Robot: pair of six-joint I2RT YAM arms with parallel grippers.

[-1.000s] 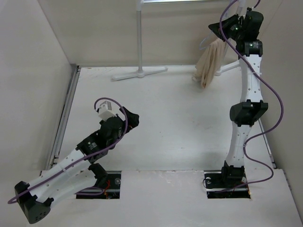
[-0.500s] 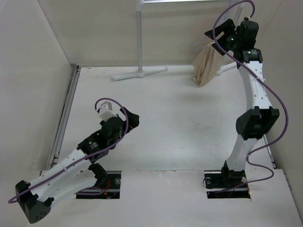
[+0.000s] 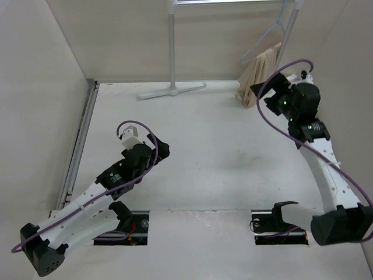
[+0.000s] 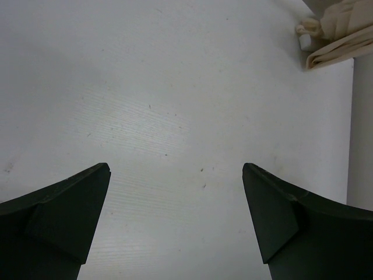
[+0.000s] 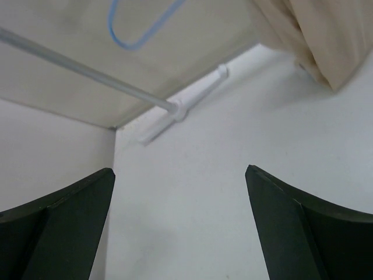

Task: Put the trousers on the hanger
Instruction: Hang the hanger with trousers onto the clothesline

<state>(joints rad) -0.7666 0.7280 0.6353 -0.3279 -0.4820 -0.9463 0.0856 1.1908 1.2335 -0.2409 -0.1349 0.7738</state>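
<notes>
The beige trousers (image 3: 258, 74) hang folded over the light-blue wire hanger (image 3: 262, 44), whose hook is up at the rack's top rail at the back right. Their lower end reaches the table. My right gripper (image 3: 269, 92) is open and empty, just in front of and below the trousers, apart from them. Its wrist view shows the hanger's wire (image 5: 134, 36) and the trousers (image 5: 317, 35) above the open fingers (image 5: 179, 170). My left gripper (image 3: 162, 149) rests low at the left, open and empty (image 4: 176, 169), with the trousers' end (image 4: 341, 38) far off.
The white tubular garment rack stands along the back wall, with a post (image 3: 172, 41) and flat foot (image 3: 172, 89) at centre and a second post (image 3: 288, 35) at the right. Side walls close in the table on the left and right.
My right gripper has opened and let go up at the rack, then drawn back down and toward me. The hanger with the trousers stays hanging. The left arm has not moved.
</notes>
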